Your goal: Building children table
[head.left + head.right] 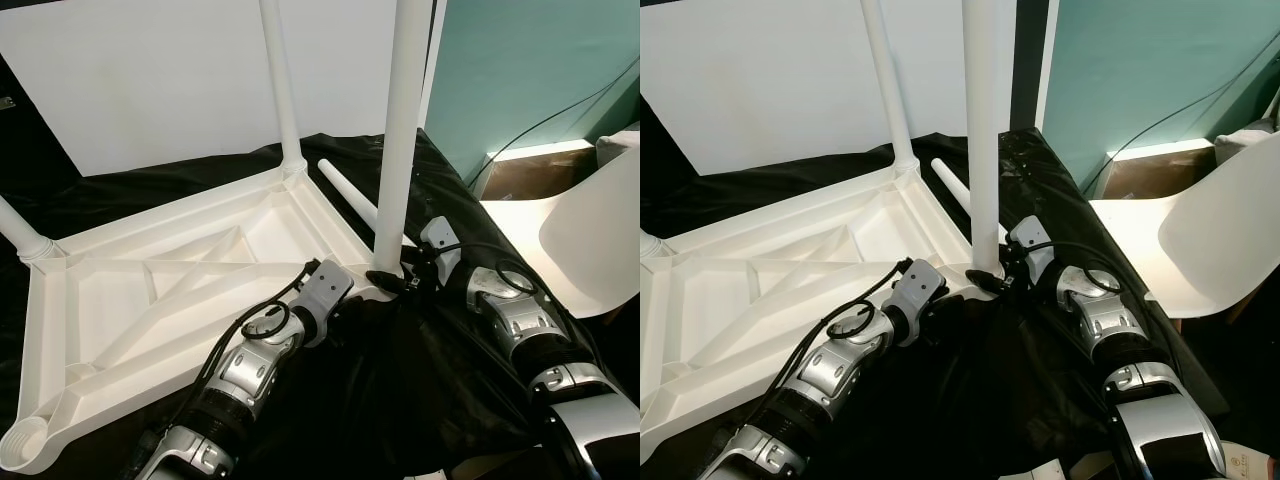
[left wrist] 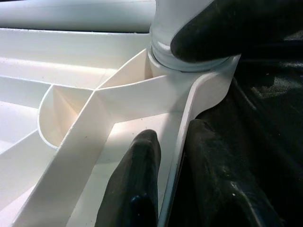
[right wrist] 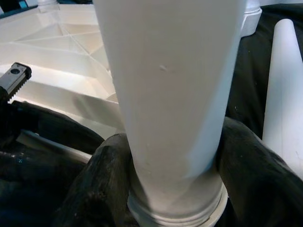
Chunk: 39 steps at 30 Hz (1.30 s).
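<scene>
On black sheet: tabletop [image 1: 190,270] upside down, ribs up. Near right corner socket: leg [image 1: 400,140] standing upright, base in socket. Right gripper [image 1: 392,280] clamped round leg base, fingers [image 3: 102,175] either side. Left gripper [image 2: 163,170] pinching tabletop rim beside same corner, one finger inside, one outside. Far corner legs already up. Spare leg [image 1: 350,195] lying just beyond the held leg. Step: seating or screwing leg; threads possibly not fully home, view poor. Next: twist leg tight while left steadies tabletop, then fetch spare leg for empty near left socket [image 1: 25,440].
</scene>
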{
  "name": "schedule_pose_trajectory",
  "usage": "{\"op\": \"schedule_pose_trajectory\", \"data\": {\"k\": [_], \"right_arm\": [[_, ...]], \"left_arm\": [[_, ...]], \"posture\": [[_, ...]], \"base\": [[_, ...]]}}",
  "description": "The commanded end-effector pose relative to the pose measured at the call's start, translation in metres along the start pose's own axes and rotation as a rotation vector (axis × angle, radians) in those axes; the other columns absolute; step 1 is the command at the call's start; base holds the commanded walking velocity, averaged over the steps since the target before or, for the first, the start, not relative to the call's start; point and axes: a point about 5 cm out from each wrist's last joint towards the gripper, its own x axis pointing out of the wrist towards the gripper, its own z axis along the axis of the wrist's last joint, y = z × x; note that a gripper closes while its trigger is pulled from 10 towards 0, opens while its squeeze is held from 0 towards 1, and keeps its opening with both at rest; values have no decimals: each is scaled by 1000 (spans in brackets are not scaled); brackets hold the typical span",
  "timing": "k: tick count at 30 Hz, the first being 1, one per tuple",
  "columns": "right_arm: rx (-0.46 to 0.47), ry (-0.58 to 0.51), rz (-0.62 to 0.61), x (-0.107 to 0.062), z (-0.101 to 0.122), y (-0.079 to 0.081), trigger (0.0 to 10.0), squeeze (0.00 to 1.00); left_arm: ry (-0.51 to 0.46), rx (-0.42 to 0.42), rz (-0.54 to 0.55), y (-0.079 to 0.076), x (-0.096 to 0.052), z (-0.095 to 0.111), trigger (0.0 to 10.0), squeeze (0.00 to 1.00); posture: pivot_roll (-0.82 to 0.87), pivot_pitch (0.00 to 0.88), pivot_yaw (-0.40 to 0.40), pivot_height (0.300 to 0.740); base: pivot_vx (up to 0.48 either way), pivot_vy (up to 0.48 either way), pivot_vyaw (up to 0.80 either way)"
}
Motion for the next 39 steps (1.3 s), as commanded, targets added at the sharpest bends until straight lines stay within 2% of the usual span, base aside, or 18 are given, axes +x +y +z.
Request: {"op": "schedule_pose_trajectory", "data": {"k": [1, 3, 5, 6, 9, 10, 16, 17, 18, 19, 20, 21, 22, 26, 28, 29, 37, 39], "right_arm": [[43, -9, 6, 7, -8, 15, 0, 0], [63, -26, -13, 9, -9, 19, 0, 0], [117, -149, -314, 9, -10, 22, 0, 0], [268, -206, -556, 2, -18, 20, 0, 0], [343, -223, -570, 2, -22, 28, 0, 0], [367, -239, -508, 10, -19, 42, 0, 0], [365, -216, -485, 16, -21, 50, 0, 0], [360, -206, -478, 17, -22, 51, 2549, 0], [364, -203, -457, 18, -23, 52, 2549, 0], [372, -207, -414, 20, -21, 55, 8627, 0], [372, -207, -414, 20, -21, 55, 8627, 0], [346, -221, -353, 21, -16, 57, 10000, 455], [334, -228, -332, 20, -14, 55, 10000, 1000], [285, -227, -301, 18, -10, 49, 10000, 1000], [217, -212, -278, 16, -6, 44, 10000, 1000], [177, -203, -267, 14, -2, 38, 10000, 0], [66, -157, -156, 13, 7, 21, 10000, 0], [50, -103, -62, 13, 5, 19, 10000, 0]], "left_arm": [[169, -88, -93, -16, -2, -42, 10000, 0], [169, -89, -92, -16, -2, -42, 10000, 0], [170, -89, -91, -16, -3, -43, 10000, 0], [170, -89, -90, -16, -3, -42, 10000, 0], [170, -89, -91, -16, -3, -42, 10000, 0], [175, -89, -89, -15, -4, -43, 10000, 0], [181, -81, -98, -16, -4, -44, 10000, 0], [182, -80, -100, -16, -4, -44, 10000, 0], [181, -79, -101, -16, -3, -44, 10000, 0], [181, -79, -102, -16, -3, -44, 10000, 0], [181, -79, -102, -16, -3, -44, 10000, 0], [184, -77, -103, -16, -4, -44, 10000, 0], [187, -76, -103, -16, -4, -45, 10000, 0], [193, -74, -103, -16, -5, -47, 10000, 0], [196, -71, -101, -15, -6, -48, 10000, 0], [199, -67, -96, -15, -6, -48, 10000, 0], [199, -67, -84, -14, -8, -48, 10000, 0], [200, -70, -79, -13, -9, -49, 10000, 0]], "posture": [[46, 0, 2, 740], [49, 0, 2, 740], [49, 0, 4, 740], [54, 0, 4, 740], [54, 0, 4, 740], [44, 0, 14, 740], [43, 0, 11, 740], [43, 0, 11, 740], [43, 0, 12, 740], [43, 0, 12, 740], [43, 0, 12, 740], [40, 0, 12, 740], [40, 0, 12, 740], [44, 0, 12, 740], [51, 0, 4, 740], [57, 0, 4, 740], [71, 0, 7, 740], [78, 0, 4, 740]], "base": [[0, 0, 0], [0, 0, 0], [0, 0, 0], [0, 0, 0], [0, 0, 0], [0, 0, 0], [0, 0, 0], [0, 0, 0], [0, 0, 0], [0, 0, 0], [0, 0, 0], [0, 0, 0], [0, 0, 0], [0, 0, 0], [0, 0, 0], [0, 0, 0], [0, 0, 0], [0, 0, 0]]}}
